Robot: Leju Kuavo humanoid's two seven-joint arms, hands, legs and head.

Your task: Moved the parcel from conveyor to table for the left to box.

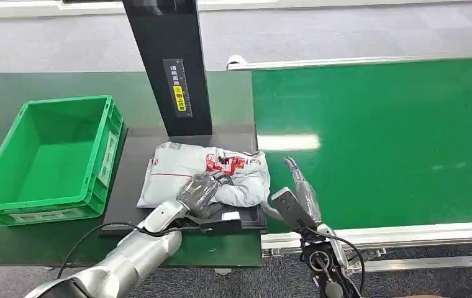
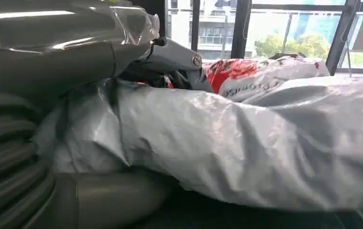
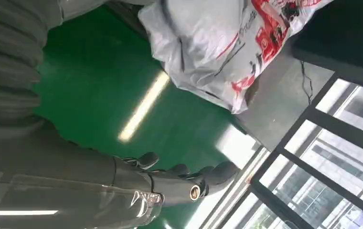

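While the parcel [image 1: 202,174] already lies on the black tray [image 1: 135,205] at the counter's [image 1: 10,93] right edge, just beside the conveyor [image 1: 376,136], we judge the first half of the task done: the bag is off the belt and within the left arm's reach. What is left is the boxing.

Starting at the left, we see one green crate [image 1: 53,158] standing at the counter's left edge, with nothing in it that we can make out. Next comes the tray, with one black post [image 1: 168,62] rising from its far side. On the tray rests the one parcel, a crumpled grey bag with red print.

Our left hand [image 1: 201,191] lies on the parcel's near side. In the left wrist view a finger [image 2: 177,55] reaches over the bag from above and the thumb [image 2: 117,193] sits under its edge, so we read the hand as closing on the parcel, though we cannot be sure the grip is firm.

Farther right, our right hand [image 1: 300,186] hovers over the conveyor's near-left corner, close to the parcel but apart from it; the right wrist view shows its fingers [image 3: 184,171] loosely spread with nothing between them.

By count: one parcel, one crate, one tray, one conveyor, two hands. We judge that the lift toward the crate has not yet begun.
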